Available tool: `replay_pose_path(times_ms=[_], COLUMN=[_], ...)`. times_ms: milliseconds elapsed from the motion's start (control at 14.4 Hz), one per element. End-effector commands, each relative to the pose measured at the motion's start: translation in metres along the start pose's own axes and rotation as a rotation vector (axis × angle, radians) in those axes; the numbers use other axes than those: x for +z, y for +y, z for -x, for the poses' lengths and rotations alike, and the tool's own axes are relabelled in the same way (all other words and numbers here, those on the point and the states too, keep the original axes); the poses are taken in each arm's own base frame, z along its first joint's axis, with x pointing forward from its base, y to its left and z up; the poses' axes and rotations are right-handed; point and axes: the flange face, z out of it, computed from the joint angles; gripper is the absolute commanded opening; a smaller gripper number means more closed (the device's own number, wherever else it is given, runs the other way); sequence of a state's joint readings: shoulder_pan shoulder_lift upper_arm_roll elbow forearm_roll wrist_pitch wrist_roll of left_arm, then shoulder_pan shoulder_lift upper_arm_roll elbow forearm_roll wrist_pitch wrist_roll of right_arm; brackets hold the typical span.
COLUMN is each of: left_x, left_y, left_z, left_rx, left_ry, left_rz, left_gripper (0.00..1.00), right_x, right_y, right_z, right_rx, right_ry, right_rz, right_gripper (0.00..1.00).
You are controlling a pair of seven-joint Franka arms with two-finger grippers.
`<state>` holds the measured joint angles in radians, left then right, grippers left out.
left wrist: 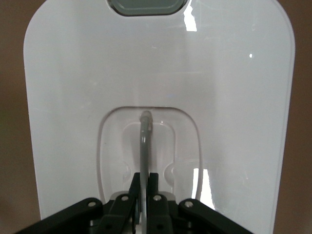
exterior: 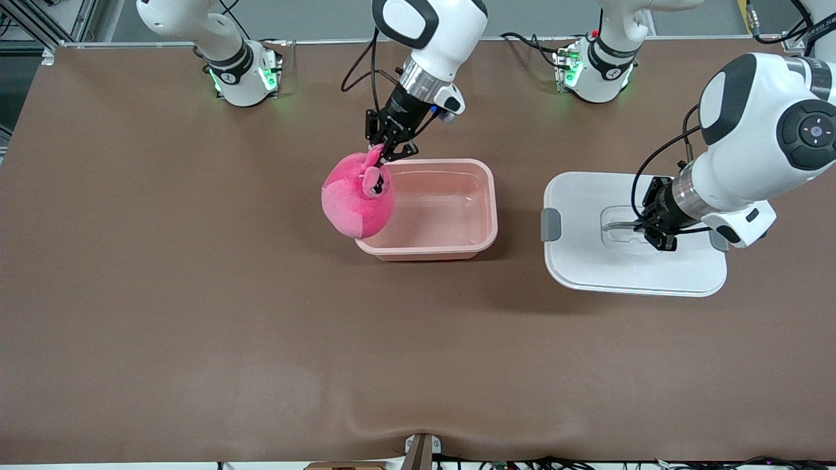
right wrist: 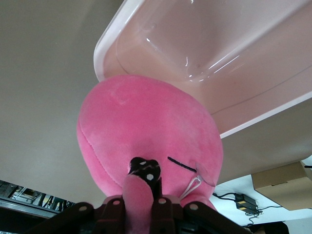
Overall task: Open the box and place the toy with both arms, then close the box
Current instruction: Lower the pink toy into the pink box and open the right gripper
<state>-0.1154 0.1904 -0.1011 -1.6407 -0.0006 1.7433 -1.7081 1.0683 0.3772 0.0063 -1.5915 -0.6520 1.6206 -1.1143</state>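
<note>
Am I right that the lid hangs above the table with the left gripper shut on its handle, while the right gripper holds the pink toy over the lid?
Not quite. The right gripper holds the toy over the rim of the open tub, not over the lid, as the front view shows. The rest stands: the lid hangs above the table with the left gripper shut on its handle.
</note>
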Motion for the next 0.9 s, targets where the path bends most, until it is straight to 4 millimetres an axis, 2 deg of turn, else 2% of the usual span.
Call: replay_pose_path(times_ms=[0,208,416,762,831], left_x=[-0.006,-0.006,-0.006,-0.006,-0.005], left_y=[-0.011,-0.011,-0.011,-0.011,-0.011], left_z=[-0.001,-0.001,-0.001,-0.001,0.000], left_rx=[0.015,0.016,0.015,0.016,0.016], left_ry=[0.002,0.002,0.002,0.002,0.002], left_rz=[0.007,0.007,0.007,0.007,0.005], left_gripper=[0.00,0.00,0.00,0.00,0.00], right_x=[-0.002,-0.013,-0.012,0.000,0.006], right_y=[0.008,0.013,0.016,0.020,0.022], right_z=[0.012,0.027,0.037,0.060,0.070], right_rx=[0.015,0.045,0.064,0.097,0.116], right_ry=[-0.008,0.004,0.014,0.026,0.039], right_rz=[0.035,0.047,0.044,0.025,0.011], right_gripper=[1.00,1.00,1.00,1.00,1.00])
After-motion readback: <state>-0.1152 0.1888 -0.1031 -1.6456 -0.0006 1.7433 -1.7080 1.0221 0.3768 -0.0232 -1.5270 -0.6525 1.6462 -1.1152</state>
